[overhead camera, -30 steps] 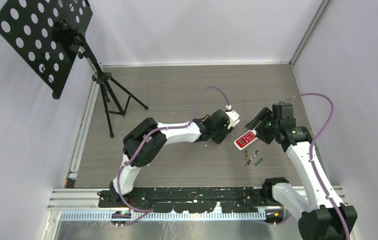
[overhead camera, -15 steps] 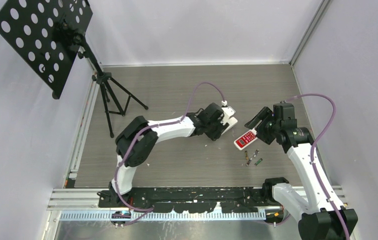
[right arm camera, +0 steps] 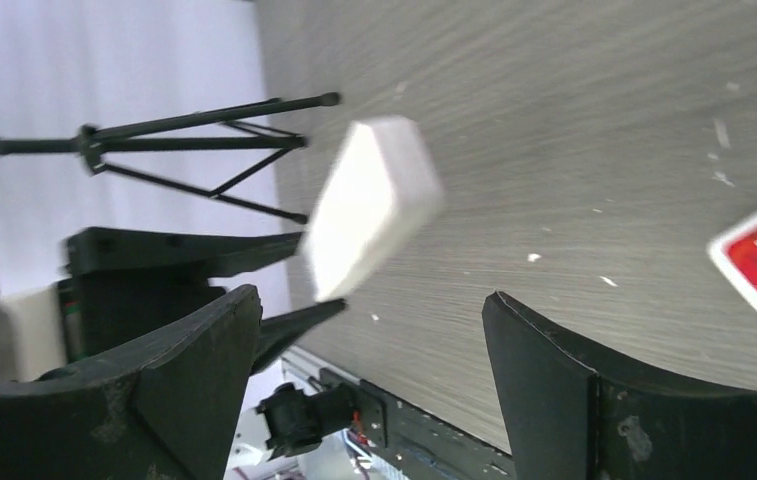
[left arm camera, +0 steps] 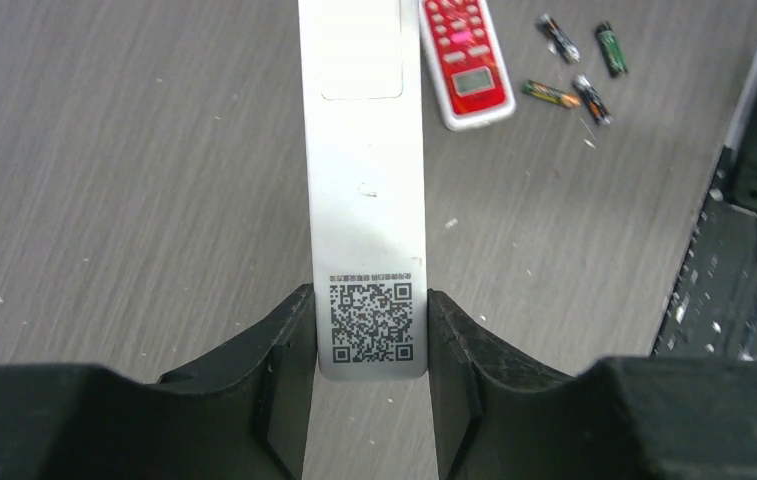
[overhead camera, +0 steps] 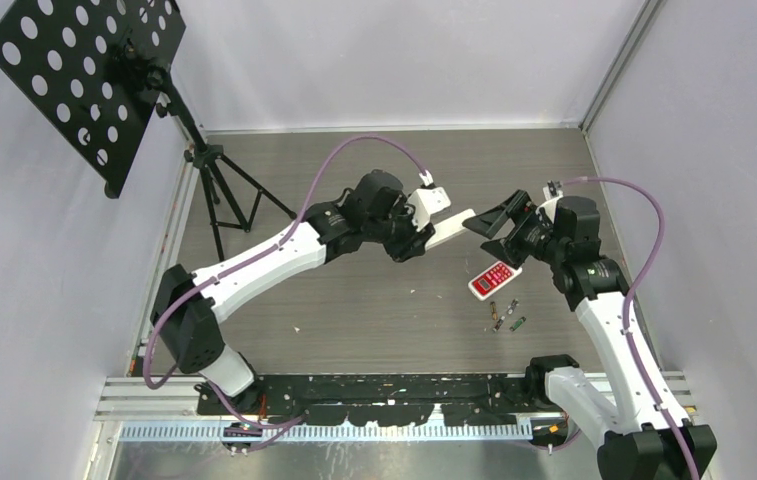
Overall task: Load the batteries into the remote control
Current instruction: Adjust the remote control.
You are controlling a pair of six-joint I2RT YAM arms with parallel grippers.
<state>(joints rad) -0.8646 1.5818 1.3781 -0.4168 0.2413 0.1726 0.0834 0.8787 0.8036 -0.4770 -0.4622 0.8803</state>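
Left gripper (left arm camera: 371,300): jaws clamped on the near end of the white remote (left arm camera: 364,180), one finger on each long edge, right at the QR label. The remote juts straight out ahead of the fingers, back face up, with the battery cover (left arm camera: 361,60) still shut near its far end.

Change over the last second: the left arm has stretched out and carried the remote up off the table (overhead camera: 354,310) and away from the spot where it lay. The right gripper (overhead camera: 494,220) has left the red remote (overhead camera: 494,278) and turned to face the white remote's free tip. Its jaws have spread wide and hold nothing. From its own wrist view the tip sits ahead of the open fingers, not yet between them, slightly blurred.

Further out, below and ahead of the left gripper: the red remote lies face up on the table. Just beyond it on the table are the batteries (left arm camera: 590,97), four loose, close together, none loaded.

Reading: looks like a handover or a two-handed brace is being set up so the cover can be worked off. Loading itself has not begun.
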